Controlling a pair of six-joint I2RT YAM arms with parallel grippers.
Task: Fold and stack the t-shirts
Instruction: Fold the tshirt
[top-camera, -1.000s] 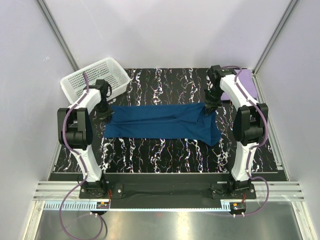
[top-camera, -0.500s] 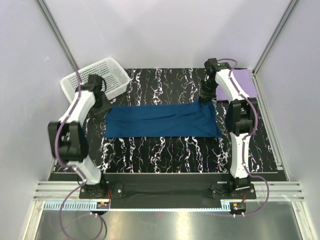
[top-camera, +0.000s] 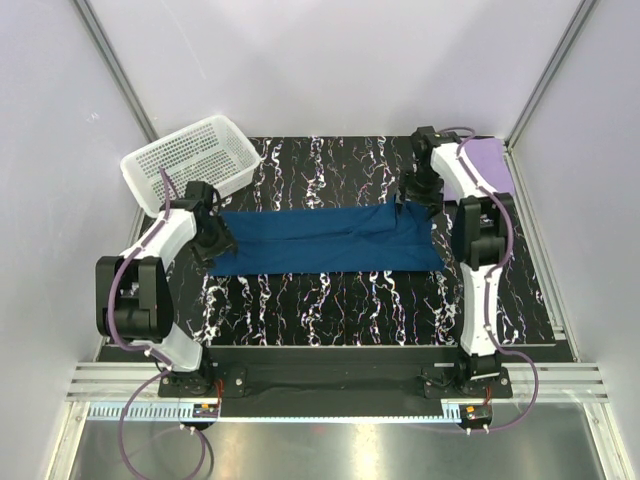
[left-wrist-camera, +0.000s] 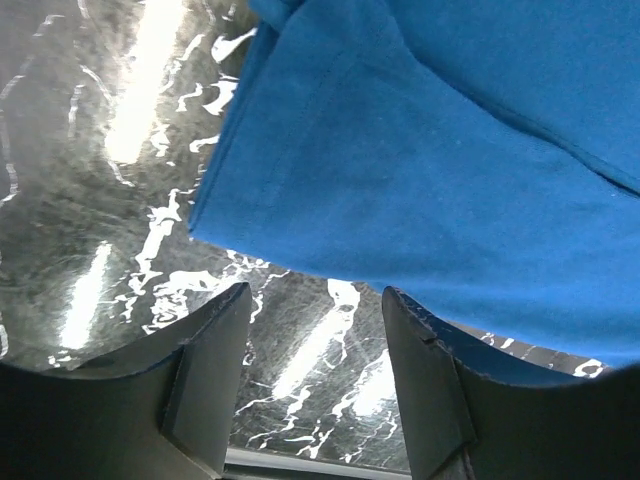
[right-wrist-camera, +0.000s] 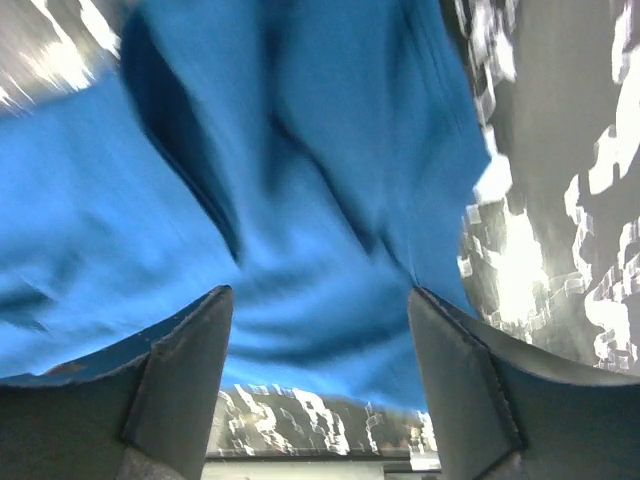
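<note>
The dark teal-blue t-shirt (top-camera: 320, 240) lies folded into a long flat strip across the middle of the black marbled table (top-camera: 330, 310). My left gripper (top-camera: 218, 240) hovers at the strip's left end, open, with only table between its fingers (left-wrist-camera: 215, 360); the blue cloth (left-wrist-camera: 450, 170) lies just beyond the fingertips. My right gripper (top-camera: 415, 203) is over the strip's far right corner, open, with nothing pinched between its fingers (right-wrist-camera: 190, 360) above the rumpled blue cloth (right-wrist-camera: 300, 200). The pale lavender t-shirt (top-camera: 490, 160) lies at the back right, partly hidden by the right arm.
A white perforated basket (top-camera: 190, 158) stands at the back left corner, close behind the left arm. Walls enclose the table on three sides. A metal rail (top-camera: 330, 380) with both arm bases runs along the near edge.
Both grippers have opened and let go of the blue t-shirt. The right end of the strip was carried back and now lies rumpled. The left arm stayed near the strip's left end.
</note>
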